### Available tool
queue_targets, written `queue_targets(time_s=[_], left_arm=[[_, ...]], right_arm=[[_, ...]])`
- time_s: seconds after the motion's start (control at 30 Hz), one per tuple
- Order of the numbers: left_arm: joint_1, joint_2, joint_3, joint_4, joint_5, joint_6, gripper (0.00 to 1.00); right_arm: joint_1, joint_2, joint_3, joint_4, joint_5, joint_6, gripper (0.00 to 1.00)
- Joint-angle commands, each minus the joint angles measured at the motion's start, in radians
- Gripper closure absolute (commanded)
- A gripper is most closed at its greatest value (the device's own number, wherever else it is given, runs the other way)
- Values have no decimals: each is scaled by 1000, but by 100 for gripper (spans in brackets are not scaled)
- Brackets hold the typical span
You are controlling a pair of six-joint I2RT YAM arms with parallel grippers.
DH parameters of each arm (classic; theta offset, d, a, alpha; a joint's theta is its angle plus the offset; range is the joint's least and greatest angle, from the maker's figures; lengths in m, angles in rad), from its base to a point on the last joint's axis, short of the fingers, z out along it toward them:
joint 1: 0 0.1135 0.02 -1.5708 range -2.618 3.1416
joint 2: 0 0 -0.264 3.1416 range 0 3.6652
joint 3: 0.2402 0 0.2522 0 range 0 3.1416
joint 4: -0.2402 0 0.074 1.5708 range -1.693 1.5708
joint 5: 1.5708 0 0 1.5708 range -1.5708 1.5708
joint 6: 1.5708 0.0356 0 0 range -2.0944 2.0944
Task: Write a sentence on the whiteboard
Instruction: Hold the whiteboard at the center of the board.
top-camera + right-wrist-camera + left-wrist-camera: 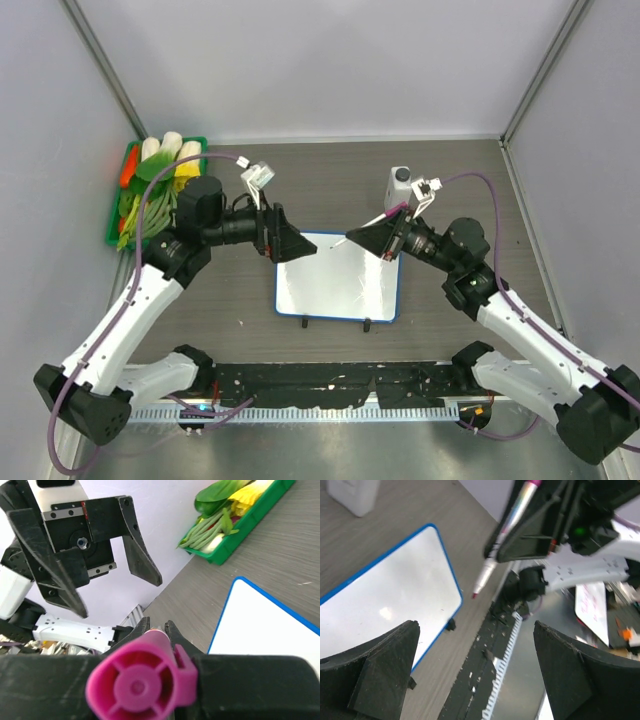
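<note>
Whiteboard [338, 285] lies mid-frame, plain white; our right gripper [368, 236] pinches a pink marker [492, 562], label unreadable, over its upper right corner; our left gripper [298, 246] gapes wide over its upper left.

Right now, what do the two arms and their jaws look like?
Left arm and right arm match: white links, black joints and bases, black wedge-shaped jaws. A purple cable loops along each to a small grey-white wrist camera.

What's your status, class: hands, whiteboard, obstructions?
Left hand open, empty. Right hand shut on pink marker. Whiteboard blank. No obstruction seen.
</note>
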Motion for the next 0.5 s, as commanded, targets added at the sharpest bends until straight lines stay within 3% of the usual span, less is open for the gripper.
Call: queue_targets(time_s=[0.0, 0.23, 0.47], left_arm=[[4, -53, -107, 51, -273, -89, 0], [4, -263, -357, 141, -548, -193, 0], [4, -486, -521, 198, -703, -222, 0]], right_arm=[[-3, -93, -33, -82, 119, -79, 99], [-2, -195, -85, -205, 176, -139, 99], [0, -235, -125, -229, 210, -134, 98]])
